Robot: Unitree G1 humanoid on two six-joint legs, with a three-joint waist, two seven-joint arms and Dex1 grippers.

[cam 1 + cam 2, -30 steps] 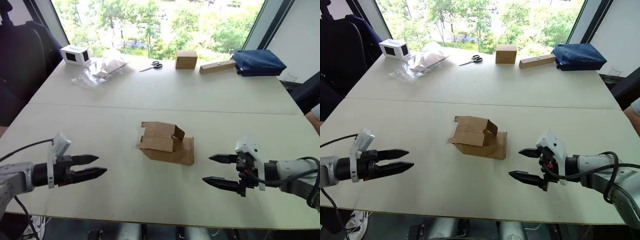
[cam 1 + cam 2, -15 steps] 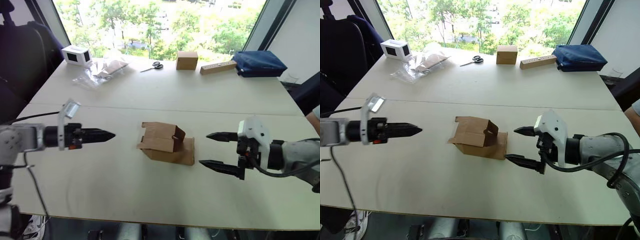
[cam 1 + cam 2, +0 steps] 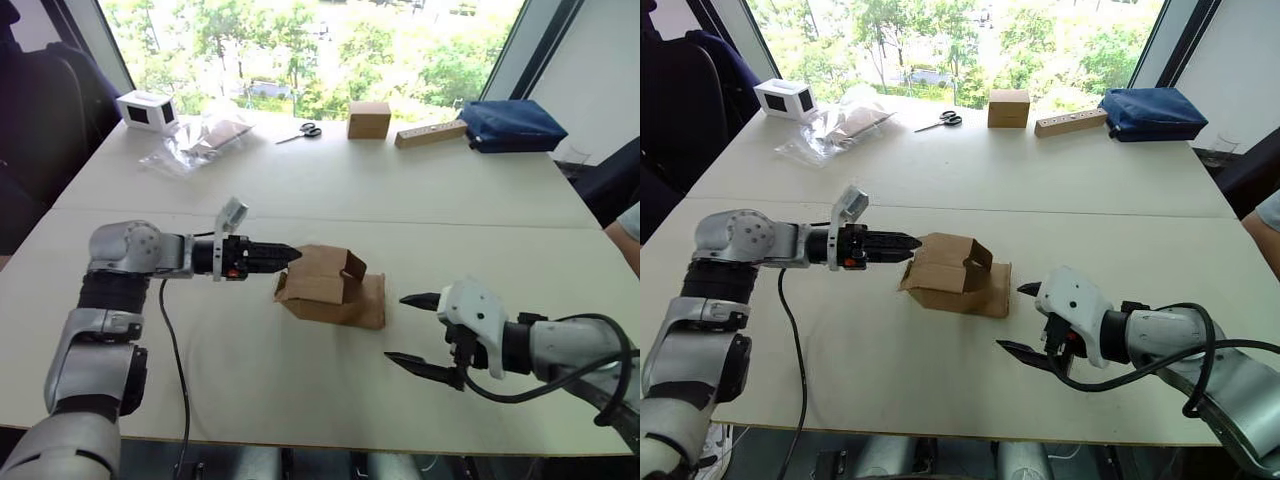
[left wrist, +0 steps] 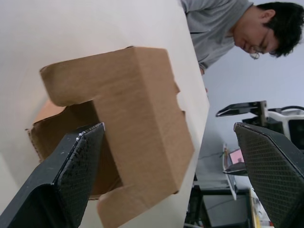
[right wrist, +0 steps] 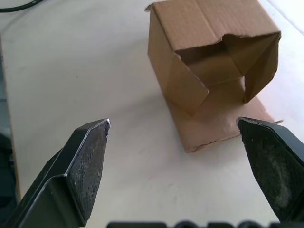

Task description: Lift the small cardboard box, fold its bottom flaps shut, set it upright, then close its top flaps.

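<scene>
Daylight from a wide window falls across the pale worktop, where the small cardboard box lies on its side at mid-table, flaps hanging open at both ends, one long flap flat on the surface toward the right arm. Left gripper is level with the box's left end, tips at or just beside the cardboard, jaws spread. Right gripper hovers just short of the box's right end, jaws released and wide, holding nothing. Judgement: the lift has not begun. For a sound pickup, each arm should seat on a firm wall rather than a loose flap, squeeze evenly from opposite sides, and rise together so the carton does not twist. Far edge holds scissors, a squarer brown box and a white box, well apart from the work
</scene>
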